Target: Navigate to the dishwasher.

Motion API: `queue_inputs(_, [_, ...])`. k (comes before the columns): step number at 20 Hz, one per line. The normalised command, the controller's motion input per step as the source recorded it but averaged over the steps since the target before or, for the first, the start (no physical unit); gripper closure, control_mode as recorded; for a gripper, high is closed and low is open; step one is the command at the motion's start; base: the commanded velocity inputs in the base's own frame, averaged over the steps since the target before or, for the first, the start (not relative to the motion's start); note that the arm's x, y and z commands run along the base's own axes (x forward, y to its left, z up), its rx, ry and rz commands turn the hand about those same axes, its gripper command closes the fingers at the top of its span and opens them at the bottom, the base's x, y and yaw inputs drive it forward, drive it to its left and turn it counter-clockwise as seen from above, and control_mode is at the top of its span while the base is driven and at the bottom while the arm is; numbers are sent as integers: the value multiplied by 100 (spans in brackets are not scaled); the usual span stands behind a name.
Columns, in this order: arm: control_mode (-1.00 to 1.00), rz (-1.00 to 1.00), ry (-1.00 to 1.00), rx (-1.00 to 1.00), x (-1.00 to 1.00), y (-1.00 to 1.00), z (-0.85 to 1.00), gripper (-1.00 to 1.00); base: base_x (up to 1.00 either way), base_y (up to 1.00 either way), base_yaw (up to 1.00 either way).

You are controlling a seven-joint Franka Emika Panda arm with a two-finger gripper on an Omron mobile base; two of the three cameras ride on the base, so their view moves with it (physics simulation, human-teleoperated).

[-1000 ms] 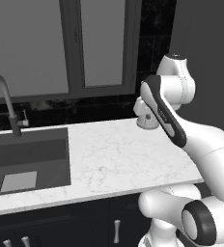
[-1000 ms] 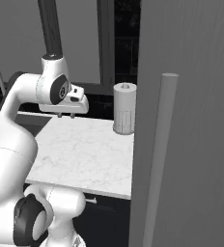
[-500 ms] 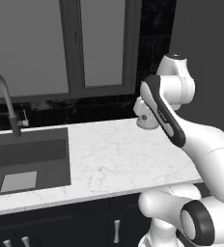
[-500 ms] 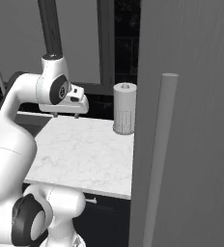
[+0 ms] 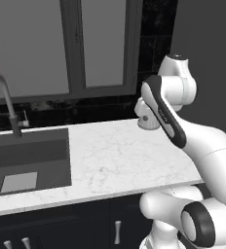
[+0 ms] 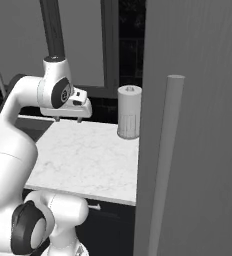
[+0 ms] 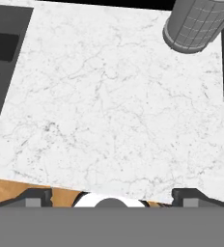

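We hold our gripper [image 6: 68, 118] above the white marble counter [image 5: 120, 165], its fingers set wide apart and holding nothing. At ten o'clock lies the dark sink [image 5: 27, 163] with its curved faucet [image 5: 3, 104]; at one o'clock, farther back, stands a grey ribbed canister [image 6: 129, 118]. We cannot make out the dishwasher here.

White marble counter [image 5: 115, 163] with dark sink [image 5: 27, 158] (curved faucet [image 5: 5, 104] behind), cabinet fronts [image 5: 61, 228] below

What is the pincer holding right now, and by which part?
Nothing. The pincer hangs open above the bare marble counter, apart from the grey canister.
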Motion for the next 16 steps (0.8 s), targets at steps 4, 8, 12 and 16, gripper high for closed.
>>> queue_inputs(4, [100, 0, 0, 0, 0, 0, 0, -100, -87, 0, 1])
queue_inputs(8, [100, 0, 0, 0, 0, 0, 0, -100, -84, 8, 29])
queue_inputs(12, [100, 0, 0, 0, 0, 0, 0, -100, -33, 36, 42])
queue_inputs(16, [100, 0, 0, 0, 0, 0, 0, -100, -1, 53, 48])
